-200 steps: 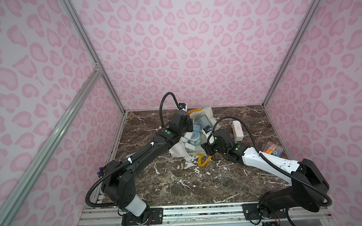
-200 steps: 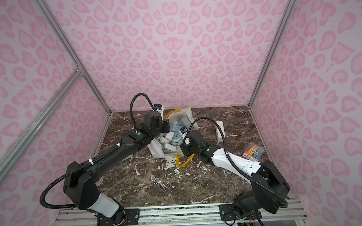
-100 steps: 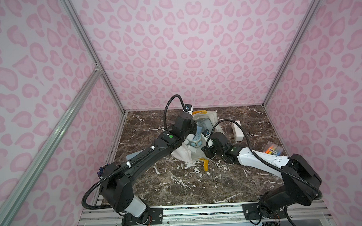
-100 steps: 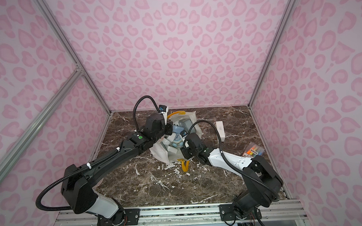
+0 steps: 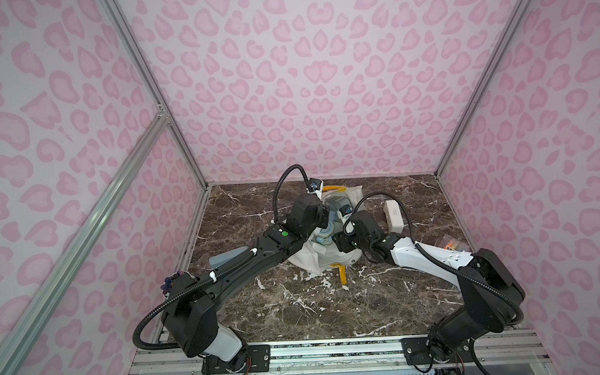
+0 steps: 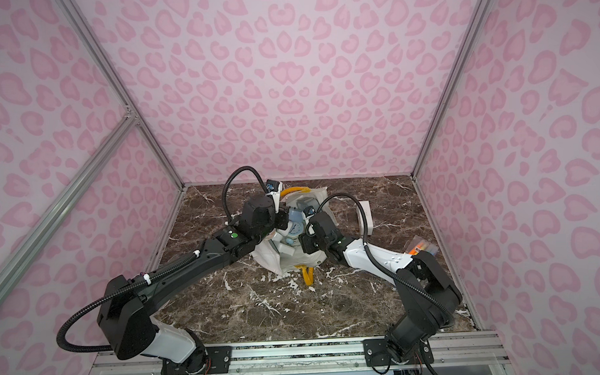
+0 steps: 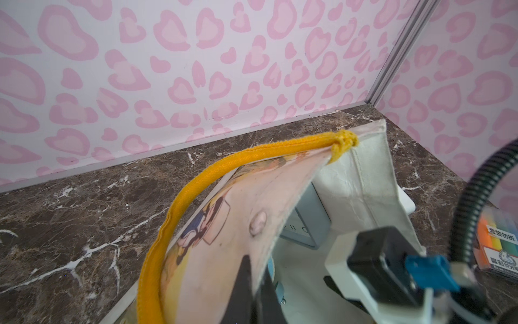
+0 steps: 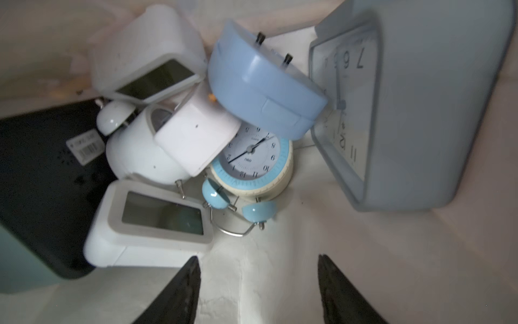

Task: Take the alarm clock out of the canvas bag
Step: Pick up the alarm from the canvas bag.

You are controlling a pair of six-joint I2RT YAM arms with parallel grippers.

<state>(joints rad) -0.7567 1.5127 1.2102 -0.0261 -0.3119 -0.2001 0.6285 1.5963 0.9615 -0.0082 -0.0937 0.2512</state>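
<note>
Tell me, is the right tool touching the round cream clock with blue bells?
Apart. The right wrist view shows the open right tool short of the round cream alarm clock, white canvas bag showing between them.

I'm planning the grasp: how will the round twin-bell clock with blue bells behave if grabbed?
The twin-bell clock looks rigid, but its round body may roll or slip in a grip. The light-blue clock and white cube seem to rest on it, so lifting probably topples them. Its wire handle could snag.

We see left arm [image 5: 246,265] black with white cable ties [image 5: 211,276], green dot [image 5: 285,234], ribbed black cable [image 6: 59,336]; right arm [image 5: 428,256] black with white link.
</note>
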